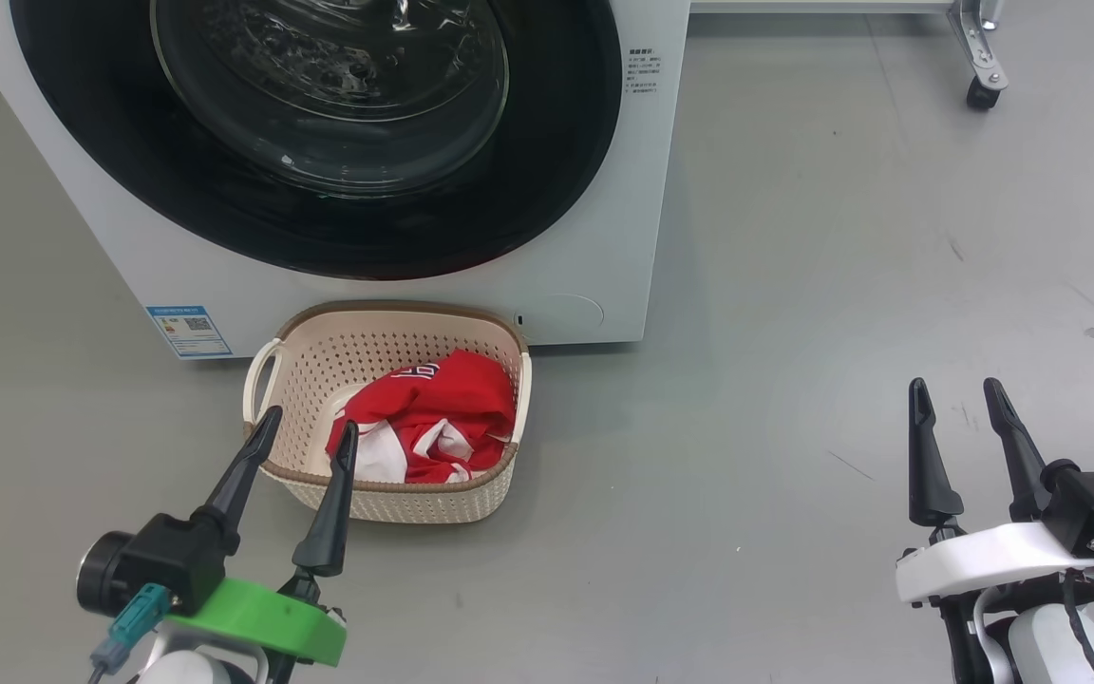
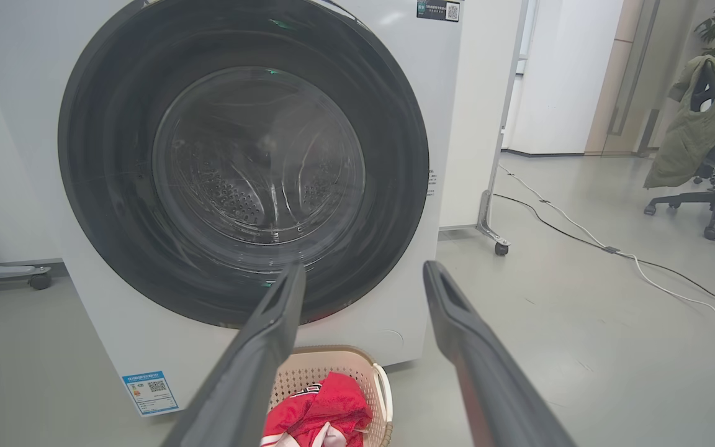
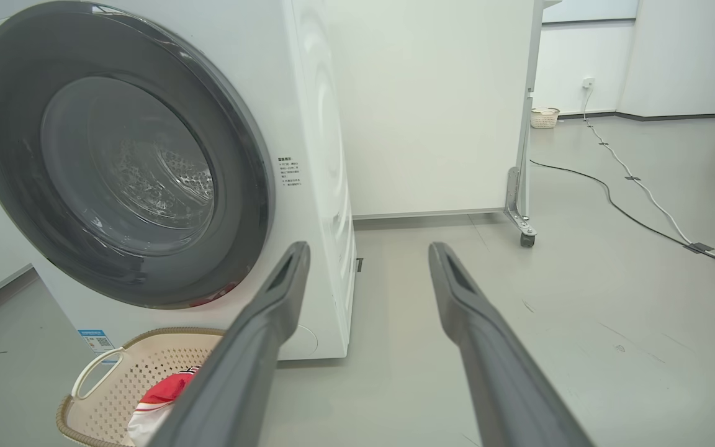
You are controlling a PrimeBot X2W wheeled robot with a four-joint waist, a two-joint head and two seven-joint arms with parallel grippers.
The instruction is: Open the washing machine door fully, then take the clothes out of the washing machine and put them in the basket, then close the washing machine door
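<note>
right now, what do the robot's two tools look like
The left tool has two long tapered black fingers on a black block, a bright green collar and a teal connector. The right tool has the same fingers, a white collar, a teal connector and black cables.

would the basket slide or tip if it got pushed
Likely slides rather than tips: the basket sits low and wide on a smooth floor. Probably light: thin perforated plastic holding only the clothes, so a small nudge may shift it.

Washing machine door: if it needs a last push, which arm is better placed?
Probably left: the left gripper lines up with the washing machine door; the right gripper points past it, at floor.
</note>
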